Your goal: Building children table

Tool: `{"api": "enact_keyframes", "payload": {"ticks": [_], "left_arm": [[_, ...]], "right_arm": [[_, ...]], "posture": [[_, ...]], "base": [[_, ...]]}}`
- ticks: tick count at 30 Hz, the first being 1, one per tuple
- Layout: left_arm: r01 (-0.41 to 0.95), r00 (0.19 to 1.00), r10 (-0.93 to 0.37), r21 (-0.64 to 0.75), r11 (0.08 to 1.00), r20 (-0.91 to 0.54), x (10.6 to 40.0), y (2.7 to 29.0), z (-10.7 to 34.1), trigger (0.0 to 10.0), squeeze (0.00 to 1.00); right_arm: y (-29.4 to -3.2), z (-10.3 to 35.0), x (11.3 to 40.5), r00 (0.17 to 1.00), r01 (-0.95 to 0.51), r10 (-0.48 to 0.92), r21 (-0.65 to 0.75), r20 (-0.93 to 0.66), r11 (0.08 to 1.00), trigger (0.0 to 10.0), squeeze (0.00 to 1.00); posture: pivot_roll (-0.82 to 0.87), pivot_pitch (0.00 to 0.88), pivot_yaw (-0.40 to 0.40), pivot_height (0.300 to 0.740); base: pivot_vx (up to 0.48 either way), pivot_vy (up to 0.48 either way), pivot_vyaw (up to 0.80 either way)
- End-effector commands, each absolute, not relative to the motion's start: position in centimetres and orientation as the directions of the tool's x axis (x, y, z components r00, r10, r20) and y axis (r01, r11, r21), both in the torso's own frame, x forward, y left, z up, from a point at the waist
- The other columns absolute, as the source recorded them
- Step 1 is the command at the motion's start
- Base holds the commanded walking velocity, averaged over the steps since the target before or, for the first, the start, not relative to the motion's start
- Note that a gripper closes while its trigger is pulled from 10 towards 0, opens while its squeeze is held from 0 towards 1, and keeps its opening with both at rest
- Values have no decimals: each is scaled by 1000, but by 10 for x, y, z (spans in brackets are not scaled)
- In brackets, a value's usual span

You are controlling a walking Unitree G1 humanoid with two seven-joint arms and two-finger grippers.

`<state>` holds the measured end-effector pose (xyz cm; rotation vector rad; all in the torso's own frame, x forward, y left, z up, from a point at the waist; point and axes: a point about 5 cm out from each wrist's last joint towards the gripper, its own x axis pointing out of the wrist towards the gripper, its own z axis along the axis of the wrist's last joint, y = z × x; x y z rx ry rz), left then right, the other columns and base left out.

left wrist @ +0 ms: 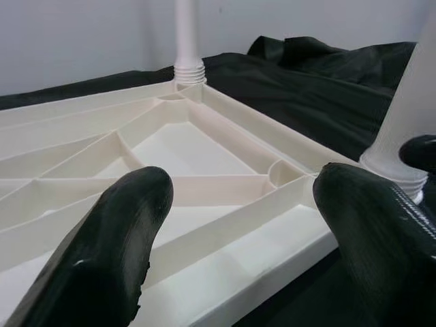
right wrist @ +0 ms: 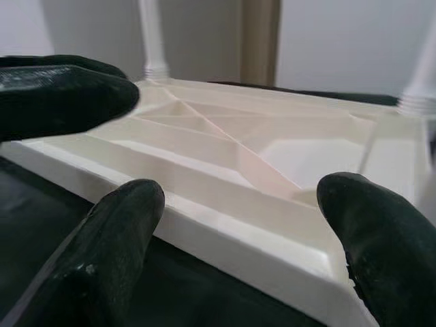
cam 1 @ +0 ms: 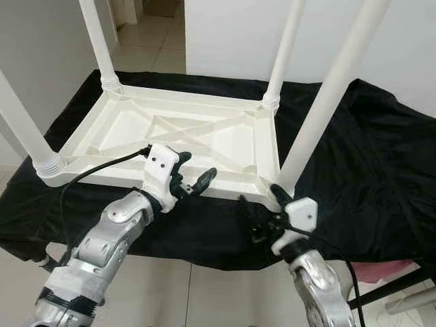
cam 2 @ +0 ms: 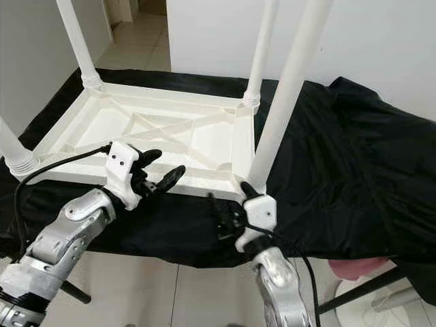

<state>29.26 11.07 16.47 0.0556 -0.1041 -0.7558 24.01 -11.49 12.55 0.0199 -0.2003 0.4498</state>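
The upside-down white plastic children's table [cam 1: 184,133] lay on its top on a black cloth-draped worktop [cam 1: 368,150], all four round white legs [cam 1: 327,95] screwed in and pointing up. At its near rim, the left end effector [cam 1: 193,178] hovered with its two black fingers [left wrist: 102,252] spread wide and holding nothing. Further right, near the front-right corner, the right end effector [cam 1: 262,211] was likewise open and empty, just beside the rim. The moulded piece looked light, stiff and rather slick; the ribbed edge or a leg near its threaded collar would probably offer the surest hold. The cloth was loose and rumpled and might slip underneath. Pale tiled floor [cam 1: 146,37] and plain white walls [cam 1: 231,34] lay beyond.
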Motion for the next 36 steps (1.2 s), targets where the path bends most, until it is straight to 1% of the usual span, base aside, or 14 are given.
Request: {"api": "enact_keyframes", "payload": {"ticks": [1, 2, 7, 9, 10, 14, 20, 21, 23, 25, 26, 28, 30, 36], "left_arm": [[653, 748, -660, 99, 751, 70, 296, 114, 163, 10000, 0], [635, 762, -644, 113, 764, 72, 298, 114, 163, 10000, 0], [619, 774, -629, 125, 776, 73, 299, 113, 163, 10000, 0], [602, 787, -612, 123, 789, 76, 301, 113, 165, 10000, 0], [602, 787, -612, 123, 789, 76, 301, 113, 165, 10000, 0], [615, 778, -625, 130, 778, 66, 297, 108, 163, 10000, 0], [612, 778, -625, 144, 777, 68, 295, 104, 163, 10000, 0], [590, 793, -604, 149, 794, 81, 296, 102, 164, 10000, 0], [590, 793, -604, 149, 794, 81, 296, 102, 164, 10000, 0], [526, 835, -539, 129, 841, 107, 297, 102, 165, 10000, 0], [526, 835, -539, 129, 841, 107, 297, 102, 165, 10000, 0], [401, 909, -406, 69, 913, 92, 299, 111, 154, 10000, 0], [328, 940, -332, 50, 943, 79, 298, 117, 148, 10000, 0], [233, 968, -234, 25, 972, 90, 294, 131, 149, 10000, 0]], "right_arm": [[-117, 120, 241, 884, -440, 437, -17, 168, 898, 10000, 0], [-118, 123, 252, 883, -438, 436, -24, 176, 898, 10000, 0], [-123, 126, 263, 897, -403, 401, -25, 188, 915, 10000, 0], [-144, 129, 280, 939, -283, 280, -14, 200, 959, 10000, 0], [-144, 129, 280, 939, -283, 280, -14, 200, 959, 10000, 0], [-175, 130, 287, 966, -159, 159, -18, 204, 987, 10000, 0], [-192, 129, 288, 974, -106, 110, -29, 199, 994, 10000, 0], [-194, 129, 286, 975, -96, 101, -33, 200, 995, 10000, 0], [-194, 129, 286, 975, -96, 101, -33, 200, 995, 10000, 0], [-197, 128, 279, 977, -53, 57, -29, 207, 998, 10000, 0], [-197, 128, 279, 977, -53, 57, -29, 207, 998, 10000, 0], [-188, 126, 265, 977, 11, -10, 0, 215, 1000, 10000, 0], [-182, 124, 257, 976, 50, -52, 16, 212, 999, 10000, 0], [-176, 123, 250, 975, 87, -83, -8, 207, 996, 10000, 0]], "posture": [[-33, 0, -38, 740], [-26, 0, -44, 740], [-22, 0, -47, 740], [-14, 0, -49, 740], [-14, 0, -49, 740], [-11, 12, -43, 740], [-16, 18, -34, 740], [-23, 18, -30, 740], [-23, 18, -30, 740], [-30, 18, -30, 740], [-30, 18, -30, 740], [-37, 15, -27, 740], [-38, 13, -29, 740], [-41, 12, -27, 740]], "base": [[0, 0, 0], [0, 0, 0], [0, 0, 0], [0, 0, 0], [0, 0, 0], [0, 0, 0], [0, 0, 0], [0, 0, 0], [0, 0, 0], [0, 0, 0], [0, 0, 0], [0, 0, 0], [0, 0, 0], [0, 0, 0]]}}
